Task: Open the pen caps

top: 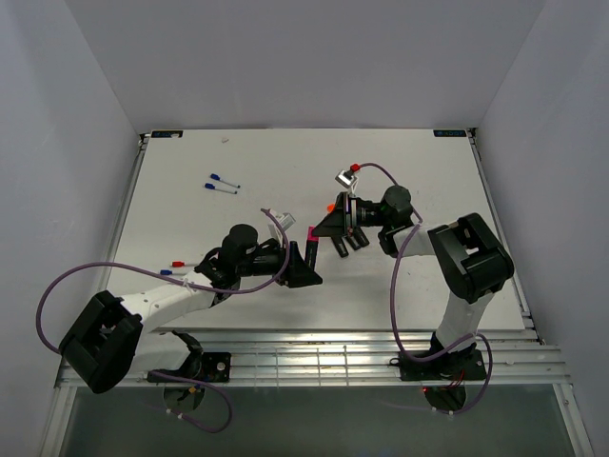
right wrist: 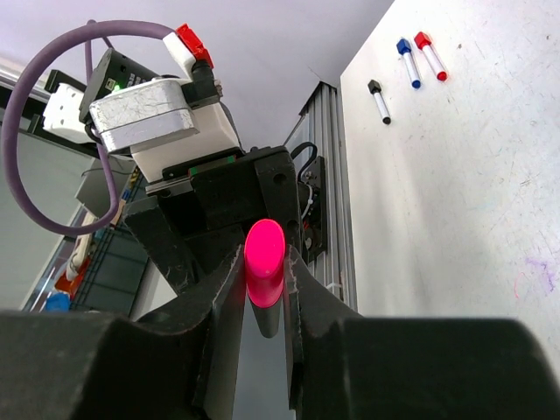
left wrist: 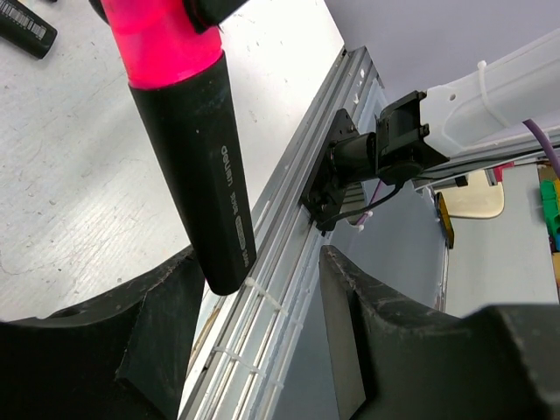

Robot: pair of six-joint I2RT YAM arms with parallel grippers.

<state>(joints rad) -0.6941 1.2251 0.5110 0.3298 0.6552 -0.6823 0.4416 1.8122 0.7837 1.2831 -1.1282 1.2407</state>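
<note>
Pink cap [right wrist: 264,262] is sitting clamped in my right fingers [right wrist: 217,302], up off the worktop [top: 428,171], while my left fingers [left wrist: 131,337] are standing apart around the black marker barrel [left wrist: 197,157], not pinching it. I'm judging this as mid-uncapping: next my left fingers are needing a firm grip on the barrel, then a straight pull apart.

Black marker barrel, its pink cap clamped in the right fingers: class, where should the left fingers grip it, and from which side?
Probably best to grip the black barrel mid-length, below the pink cap, coming from its free end. The right fingers hold the cap, leaving only the round barrel bare, and its end sits by the open left fingers.
</note>
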